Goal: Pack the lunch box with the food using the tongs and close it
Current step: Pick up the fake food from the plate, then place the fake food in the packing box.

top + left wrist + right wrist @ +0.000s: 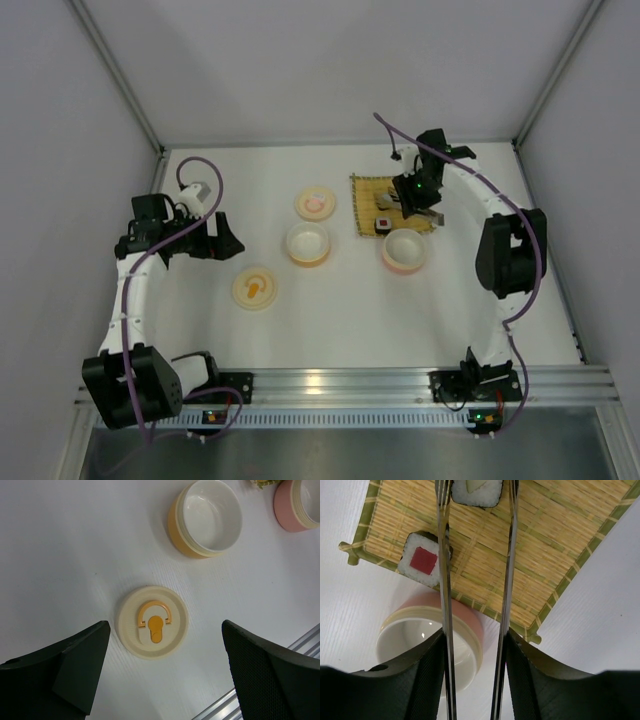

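One white table (350, 310), grey walls (300, 60); left claw (225, 240) spread, right claw (475, 640) tight around tongs (445, 580).

A robotics lab test cell is shown. A white tabletop (350, 320) is enclosed by plain white panels (330, 60) set in aluminium framing (115, 70). A left arm (128, 290) and a right arm (510, 255) are bolted to an aluminium rail (340, 385) at the near edge, and purple cables (198, 161) are routed along them.
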You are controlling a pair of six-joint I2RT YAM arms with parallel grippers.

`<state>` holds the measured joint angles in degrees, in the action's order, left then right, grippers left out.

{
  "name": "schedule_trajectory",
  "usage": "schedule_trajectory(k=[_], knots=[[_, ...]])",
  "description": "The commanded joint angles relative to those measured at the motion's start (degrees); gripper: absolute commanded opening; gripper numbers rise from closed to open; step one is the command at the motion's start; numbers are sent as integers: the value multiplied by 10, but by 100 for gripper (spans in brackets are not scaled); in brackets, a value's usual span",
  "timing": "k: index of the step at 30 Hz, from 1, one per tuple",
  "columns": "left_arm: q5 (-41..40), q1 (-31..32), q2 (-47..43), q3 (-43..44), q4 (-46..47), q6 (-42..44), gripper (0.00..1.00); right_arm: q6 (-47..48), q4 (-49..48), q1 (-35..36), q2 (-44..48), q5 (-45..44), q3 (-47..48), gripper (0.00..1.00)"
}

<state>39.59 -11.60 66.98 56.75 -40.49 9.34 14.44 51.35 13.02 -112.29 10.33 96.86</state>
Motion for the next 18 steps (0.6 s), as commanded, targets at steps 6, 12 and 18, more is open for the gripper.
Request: schedule_trajectory(k=[6,12,18], knots=[[4,-2,-25,-10,23,3,98,1,-29,8,16,2,22,35],[2,-2,-26,-9,28,-3,98,2,6,8,61,26,54,23],[29,-1,-19,-6,29,-12,98,9,25,48,127,68,58,20]])
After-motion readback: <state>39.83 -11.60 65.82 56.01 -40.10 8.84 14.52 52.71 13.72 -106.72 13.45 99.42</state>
